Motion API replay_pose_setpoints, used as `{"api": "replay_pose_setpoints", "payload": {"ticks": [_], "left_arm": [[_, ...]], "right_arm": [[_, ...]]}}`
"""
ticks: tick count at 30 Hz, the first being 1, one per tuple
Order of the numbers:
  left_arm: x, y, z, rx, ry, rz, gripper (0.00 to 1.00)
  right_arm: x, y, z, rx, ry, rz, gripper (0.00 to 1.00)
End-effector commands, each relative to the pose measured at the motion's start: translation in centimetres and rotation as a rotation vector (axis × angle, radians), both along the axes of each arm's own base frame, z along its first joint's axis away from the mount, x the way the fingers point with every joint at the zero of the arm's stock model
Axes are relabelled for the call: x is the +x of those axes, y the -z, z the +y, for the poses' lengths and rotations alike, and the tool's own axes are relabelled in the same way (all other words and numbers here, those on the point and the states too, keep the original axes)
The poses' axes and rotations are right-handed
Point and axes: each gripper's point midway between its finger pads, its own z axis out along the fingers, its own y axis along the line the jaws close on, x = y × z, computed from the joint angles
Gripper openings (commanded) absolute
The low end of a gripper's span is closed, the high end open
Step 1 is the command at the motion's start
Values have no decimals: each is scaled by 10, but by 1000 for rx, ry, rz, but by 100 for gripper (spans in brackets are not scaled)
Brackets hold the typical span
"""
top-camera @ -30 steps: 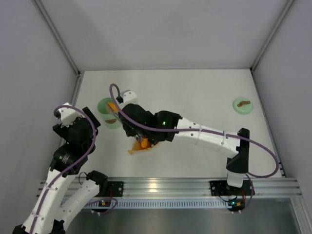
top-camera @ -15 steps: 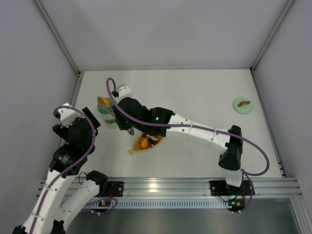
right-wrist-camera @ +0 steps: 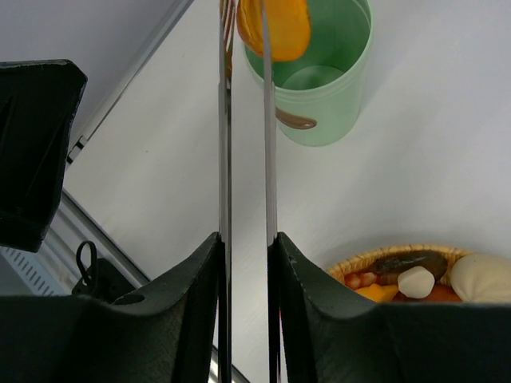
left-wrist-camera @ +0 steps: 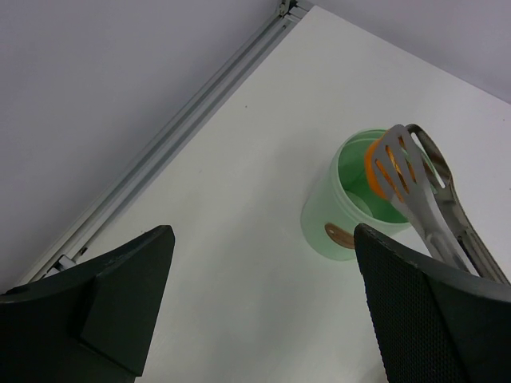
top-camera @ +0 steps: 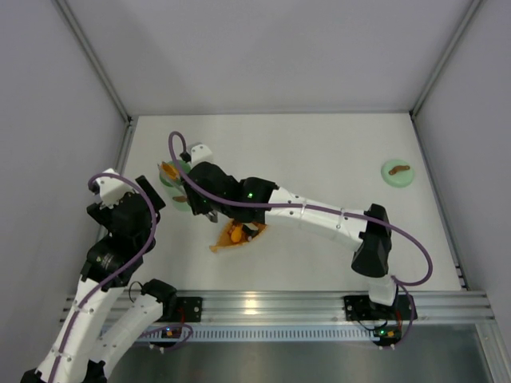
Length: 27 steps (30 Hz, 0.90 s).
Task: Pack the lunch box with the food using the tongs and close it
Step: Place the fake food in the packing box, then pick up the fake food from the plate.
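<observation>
Tongs, clamped in right gripper, pinch orange piece over lunch box by worktop left edge. Seems near rim; centre, lower, then ease off slowly.

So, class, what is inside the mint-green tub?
Only a bare pale floor shows in the mint-green tub. The tongs hold an orange food piece at its mouth, hiding part of the inside, so anything beneath that cannot be seen.

From above, the right arm covers part of the lunch box; the tongs (tips included) run off the right-wrist frame's top edge.
</observation>
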Motion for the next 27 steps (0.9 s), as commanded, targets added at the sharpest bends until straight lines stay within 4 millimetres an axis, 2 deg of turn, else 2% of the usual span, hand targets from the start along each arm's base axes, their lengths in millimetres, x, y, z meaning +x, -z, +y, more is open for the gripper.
{"api": "replay_pose_setpoints", "payload": {"ticks": [1, 6, 10, 13, 14, 16, 17, 18, 19, 20, 21, 23, 24, 25, 26, 27], "left_arm": [[-2, -7, 1, -1, 4, -22, 99], [-3, -8, 1, -4, 9, -25, 99], [-3, -8, 1, -3, 9, -26, 99], [-3, -7, 1, -3, 9, -24, 99], [-4, -7, 1, -2, 9, -24, 99], [-3, -7, 1, -3, 12, -24, 99], [-3, -7, 1, -1, 13, -23, 99], [-3, -7, 1, -1, 13, -25, 99], [-3, -7, 0, 0, 15, -24, 99], [-2, -7, 0, -2, 16, -24, 99], [-2, -7, 0, -2, 18, -24, 99], [-3, -7, 0, -2, 19, -23, 99], [-2, -7, -1, -1, 23, -20, 99], [-2, -6, -1, 1, 26, -17, 99], [-2, -6, -2, -2, 30, -19, 99], [-1, -6, -2, -1, 34, -19, 99]], "right_arm": [[19, -35, 6, 107, 46, -49, 32], [22, -34, 2, 93, 55, -49, 41], [22, -38, -4, 90, 65, -57, 41], [23, -48, -16, 82, 86, -74, 41], [23, -59, -26, 88, 107, -90, 41], [22, -61, -42, 62, 132, -89, 41], [22, -71, -54, 67, 159, -100, 41], [21, -72, -62, 62, 174, -93, 41], [18, -61, -72, 25, 183, -81, 41], [15, -71, -87, 36, 205, -88, 41], [13, -53, -97, 0, 227, -67, 41], [9, -54, -125, -12, 277, -71, 41], [7, -32, -138, -61, 301, -53, 42], [5, -35, -156, -57, 337, -62, 42], [2, -27, -168, -79, 354, -51, 41], [-3, -2, -179, -124, 370, -25, 41]]}}
